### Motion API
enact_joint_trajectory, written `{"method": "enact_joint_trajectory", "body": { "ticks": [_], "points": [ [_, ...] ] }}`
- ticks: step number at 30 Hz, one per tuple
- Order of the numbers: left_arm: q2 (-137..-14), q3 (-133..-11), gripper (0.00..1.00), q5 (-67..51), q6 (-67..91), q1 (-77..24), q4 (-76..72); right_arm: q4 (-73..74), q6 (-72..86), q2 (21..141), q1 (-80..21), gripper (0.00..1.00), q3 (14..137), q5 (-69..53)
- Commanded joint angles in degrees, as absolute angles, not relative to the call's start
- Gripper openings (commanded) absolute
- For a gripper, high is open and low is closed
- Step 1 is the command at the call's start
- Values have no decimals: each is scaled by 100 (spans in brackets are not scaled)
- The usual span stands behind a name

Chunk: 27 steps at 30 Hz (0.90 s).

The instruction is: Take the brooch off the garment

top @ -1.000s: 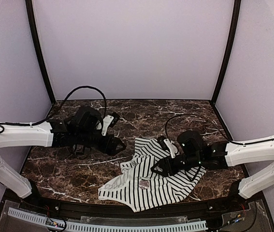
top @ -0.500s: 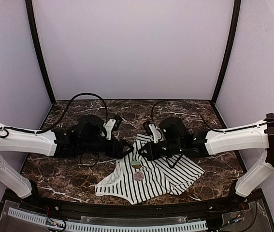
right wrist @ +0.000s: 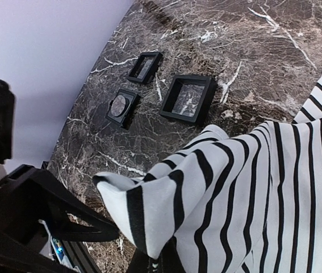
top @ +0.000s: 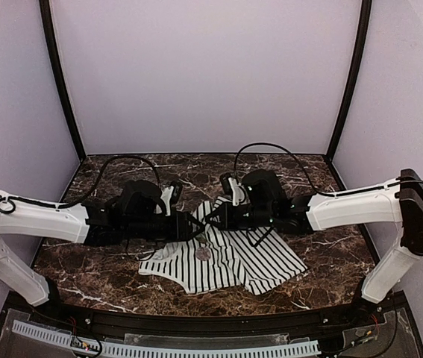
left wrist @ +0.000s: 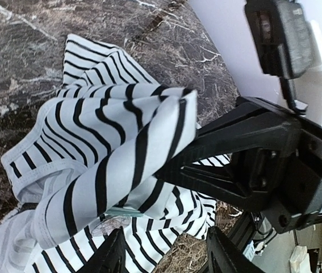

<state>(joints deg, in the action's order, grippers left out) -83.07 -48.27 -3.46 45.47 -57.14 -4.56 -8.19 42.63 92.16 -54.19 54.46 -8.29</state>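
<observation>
The striped garment (top: pixel 233 261) lies at mid-table with its upper left fold lifted. My right gripper (top: pixel 212 217) is shut on that raised fold (right wrist: pixel 166 199), its fingers hidden under the cloth. The brooch (top: pixel 204 253), a small round pinkish disc, hangs on the fabric just below the pinch. In the left wrist view the brooch (left wrist: pixel 101 226) sits under a teal bar, slightly left of and beyond the fingers. My left gripper (left wrist: pixel 166 259) faces the right one (left wrist: pixel 251 165) closely, open, with nothing between its fingers.
Three small black boxes (right wrist: pixel 187 98) (right wrist: pixel 121 105) (right wrist: pixel 145 67) lie on the marble table (top: pixel 308 175) to the left of the garment. The two arms meet nose to nose over the table's middle. White walls close the back and both sides.
My right gripper shut on the garment and pulled it up, back and to the left, towards the left gripper. The left gripper moved right and its jaws narrowed somewhat.
</observation>
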Motion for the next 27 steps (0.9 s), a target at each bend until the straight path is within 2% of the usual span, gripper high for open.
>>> {"method": "enact_joint_trajectory", "body": {
  "ticks": [1, 16, 22, 24, 27],
  "points": [
    [-8654, -4908, 46, -423, 4999, -5741, -333, -1309, 4398, 9063, -5375, 0, 5331, -1019],
    [-9056, -5205, 43, -184, 5212, -5735, -29, -1512, 4399, 8776, -5379, 0, 5026, -1161],
    [-8964, -5160, 28, -232, 5203, -5735, 122, -1468, 4401, 8725, -5379, 0, 4975, -1032],
    [-8934, -5137, 19, -267, 5222, -5732, 121, -1461, 4387, 8740, -5379, 0, 4990, -1042],
    [-8916, -5133, 13, -314, 5248, -5738, 149, -1419, 4341, 8779, -5385, 0, 5013, -1041]
  ]
}}
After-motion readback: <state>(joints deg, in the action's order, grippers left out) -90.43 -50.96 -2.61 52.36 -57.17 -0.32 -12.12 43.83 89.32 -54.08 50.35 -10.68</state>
